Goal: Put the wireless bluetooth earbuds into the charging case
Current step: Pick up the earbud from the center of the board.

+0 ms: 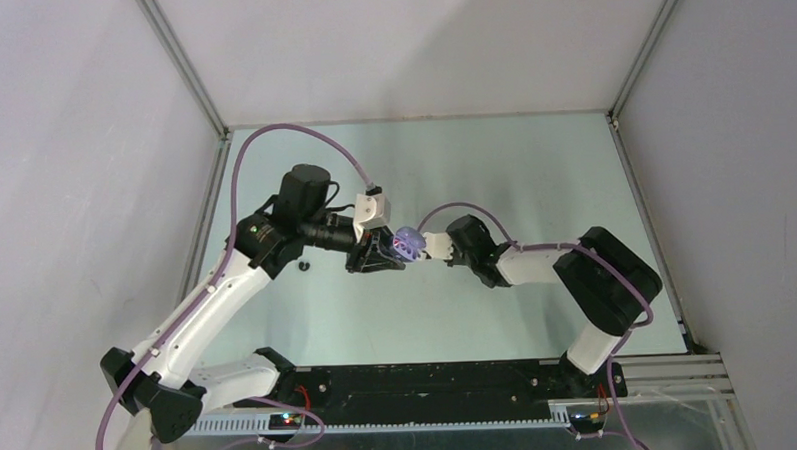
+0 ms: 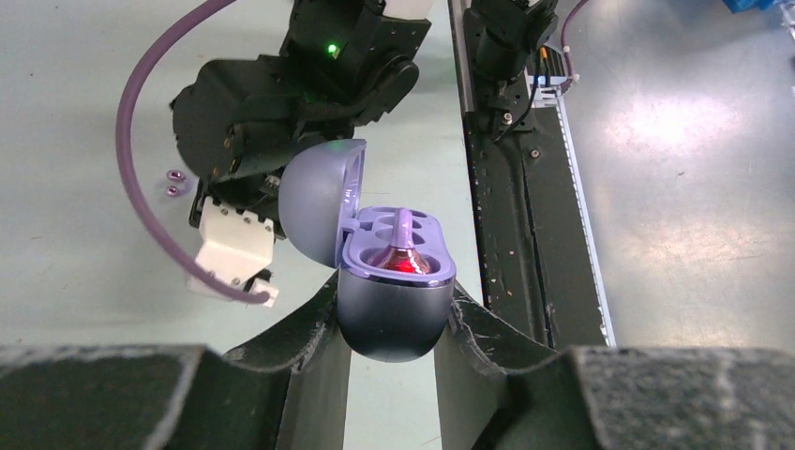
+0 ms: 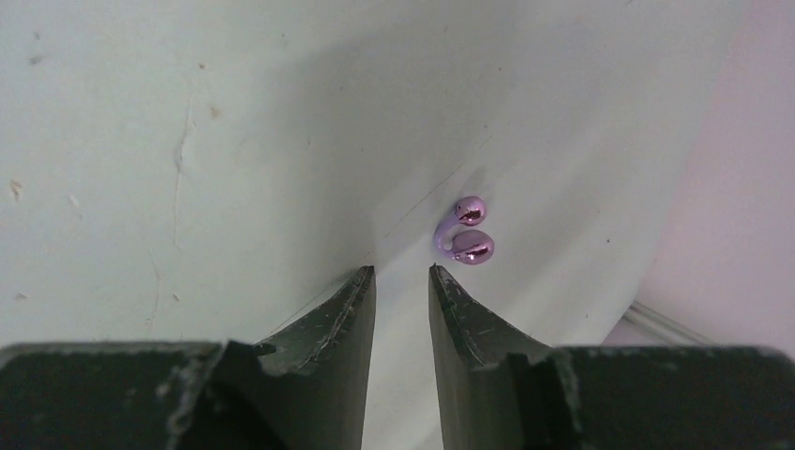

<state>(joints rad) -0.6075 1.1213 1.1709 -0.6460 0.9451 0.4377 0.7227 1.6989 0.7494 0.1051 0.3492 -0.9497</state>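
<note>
- Left gripper point(image 2: 394, 286) is clamped on the lower shell of the purple charging case point(image 2: 389, 323) and holds it off the table point(image 2: 84, 281), near the middle of the workspace. The mouth faces up, likely so that the wells can be reached from above.
- Lid point(image 2: 314, 206) is swung fully open to the side, clear of the wells.
- One seated earbud point(image 2: 401, 253) lies in the case, pale purple with a red glint on its glossy end. The well beside it looks vacant.
- Right gripper point(image 3: 401, 277) has its jaws a little apart with nothing between them. In the top view it sits just right of the case.
- A loose earbud point(image 3: 467, 230) lies on the table just past the right fingertips and slightly off their line (two shiny purple beads joined by a pale arc).
- Judgement: one bud is in and this one is next. The narrow jaw gap suits so tiny a piece, but the grip must centre on it.
</note>
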